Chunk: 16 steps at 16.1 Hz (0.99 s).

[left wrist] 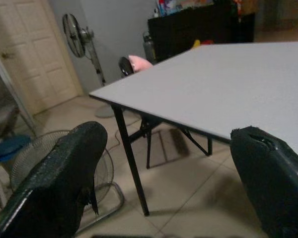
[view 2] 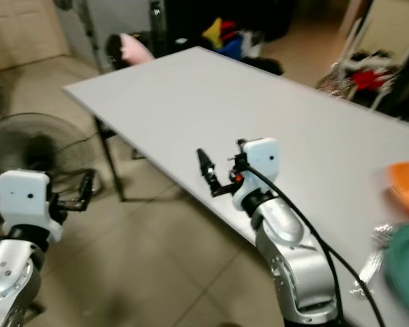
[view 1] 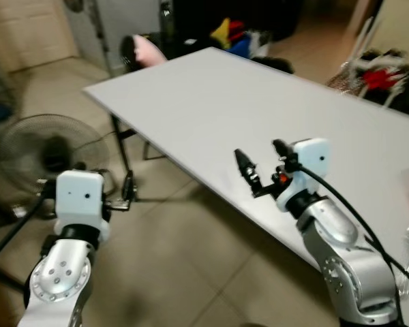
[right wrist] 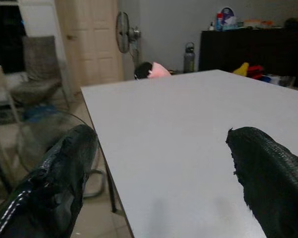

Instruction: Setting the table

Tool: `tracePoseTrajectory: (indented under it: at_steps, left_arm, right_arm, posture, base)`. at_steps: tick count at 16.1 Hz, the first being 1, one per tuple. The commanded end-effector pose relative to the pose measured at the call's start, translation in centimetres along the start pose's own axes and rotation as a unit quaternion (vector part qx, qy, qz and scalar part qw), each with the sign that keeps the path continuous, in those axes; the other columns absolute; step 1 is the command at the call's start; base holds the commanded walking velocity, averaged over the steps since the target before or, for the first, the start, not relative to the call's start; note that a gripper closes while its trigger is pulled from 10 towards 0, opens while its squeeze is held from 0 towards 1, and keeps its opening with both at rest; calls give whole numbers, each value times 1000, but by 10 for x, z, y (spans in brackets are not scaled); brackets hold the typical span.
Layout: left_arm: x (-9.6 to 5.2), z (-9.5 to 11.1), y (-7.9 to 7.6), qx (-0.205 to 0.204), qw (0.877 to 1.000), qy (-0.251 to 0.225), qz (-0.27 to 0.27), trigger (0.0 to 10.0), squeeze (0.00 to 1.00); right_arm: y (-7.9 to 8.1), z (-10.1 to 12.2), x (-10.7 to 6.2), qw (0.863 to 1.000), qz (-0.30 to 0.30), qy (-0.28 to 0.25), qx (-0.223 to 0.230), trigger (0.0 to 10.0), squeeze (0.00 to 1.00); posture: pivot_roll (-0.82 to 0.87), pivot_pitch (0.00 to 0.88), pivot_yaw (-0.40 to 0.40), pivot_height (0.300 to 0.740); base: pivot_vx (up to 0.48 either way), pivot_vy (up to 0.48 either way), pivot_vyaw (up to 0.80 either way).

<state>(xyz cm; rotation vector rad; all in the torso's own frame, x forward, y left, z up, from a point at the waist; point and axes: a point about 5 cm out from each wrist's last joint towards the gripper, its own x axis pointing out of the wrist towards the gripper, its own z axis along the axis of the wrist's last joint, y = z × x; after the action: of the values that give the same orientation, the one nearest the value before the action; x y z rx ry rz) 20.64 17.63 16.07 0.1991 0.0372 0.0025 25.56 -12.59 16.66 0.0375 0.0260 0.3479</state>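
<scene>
A long grey table (view 1: 259, 116) runs across the room on black folding legs, its far corner pointing toward a dark cabinet (right wrist: 248, 49) against the back wall. Most of the top is bare; at its right end, near the edge closest to the robot, sit an orange dish (view 2: 407, 185), a teal one (view 2: 405, 262) and some blurred silver cutlery (view 2: 375, 255). The right gripper (view 1: 262, 163) is well above the near edge of the table with its two black fingers spread wide and nothing between them. The left gripper (view 1: 126, 194) is held off the table, over the tiled floor (view 1: 191, 259), and its fingers also stand apart and empty. A floor fan (view 1: 44, 146) lies beside the near corner, a standing fan (left wrist: 77, 37) is by the cream door (left wrist: 27, 54), and a pink cushion (view 1: 146, 51) rests on a chair beyond the far edge.
</scene>
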Motion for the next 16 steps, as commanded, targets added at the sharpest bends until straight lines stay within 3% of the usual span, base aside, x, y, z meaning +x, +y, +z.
tracePoseTrajectory:
  at_steps: [1,2,3,4,5,8,11,14,16]
  left_arm:
    - [-2,0,5,8,1000,-2,8,10000,0]
    - [-3,-3,10,2,1000,0,18,10000,0]
    - [-3,-4,12,2,1000,2,23,10000,0]
    - [-4,-5,13,5,1000,2,25,10000,0]
    - [-5,-6,17,12,999,3,33,10000,0]
    - [-6,-4,20,15,999,-5,39,10000,0]
    - [-7,0,21,15,999,-13,43,10000,0]
    - [-7,3,20,15,999,-17,41,10000,0]
    - [-7,4,19,14,999,-20,41,10000,0]
  right_arm:
    - [-5,-2,3,1000,-19,1,-3,10000,1000]
    - [-13,-8,4,999,-54,6,-4,10000,1000]
    - [-19,-11,4,997,-74,9,-7,10000,765]
    - [-21,-13,4,996,-83,10,-7,10000,0]
    - [-30,-21,3,995,-100,14,-7,10000,0]
    - [-31,-33,-1,996,-69,45,-17,10000,0]
    - [-15,-26,2,999,-17,23,31,10000,0]
    - [-2,-23,6,999,32,13,10,10000,0]
    - [0,-21,8,999,45,11,26,10000,0]
  posture:
    - [-61,0,36,740]
    - [-61,0,36,740]
    - [-61,0,34,740]
    - [-61,0,32,740]
    - [-59,0,32,740]
    - [-51,0,28,740]
    - [-44,0,29,740]
    - [-36,0,29,740]
    - [-28,0,24,740]
  base:
    - [0,431,0]
    - [0,435,0]
    - [0,431,0]
    - [0,431,0]
    - [0,431,0]
    - [0,435,0]
    - [0,431,0]
    - [0,433,0]
    - [0,429,800]
